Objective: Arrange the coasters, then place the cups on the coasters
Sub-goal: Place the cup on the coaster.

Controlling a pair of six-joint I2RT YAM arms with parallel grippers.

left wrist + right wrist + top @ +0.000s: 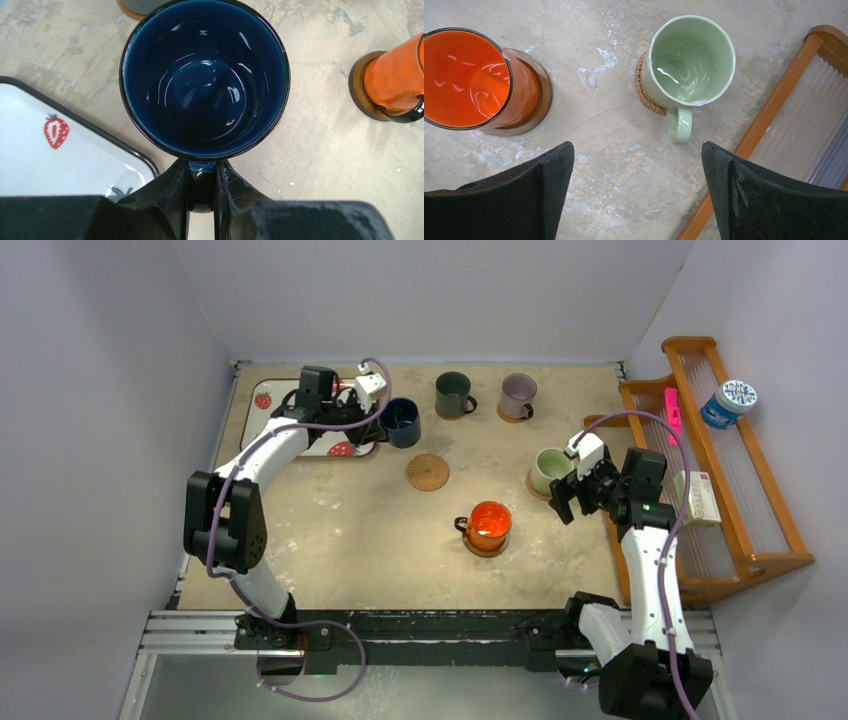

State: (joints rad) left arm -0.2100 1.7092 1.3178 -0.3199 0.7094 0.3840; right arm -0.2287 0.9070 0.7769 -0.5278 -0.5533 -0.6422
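My left gripper (385,415) is shut on the handle of the navy blue cup (402,422), held beside the strawberry tray; in the left wrist view the cup (205,80) fills the frame above the gripper (202,172). A bare woven coaster (427,472) lies mid-table. The orange cup (489,526) stands on a dark coaster (541,95), the pale green cup (689,60) on a woven coaster (643,92). Dark green cup (453,394) and mauve-grey cup (518,396) stand on coasters at the back. My right gripper (567,502) is open and holds nothing, near the pale green cup.
The white strawberry-print tray (268,400) lies at the back left under my left arm. A wooden rack (735,500) stands along the right side, with a blue-and-white lidded jar (728,403), a pink item and a small box on it.
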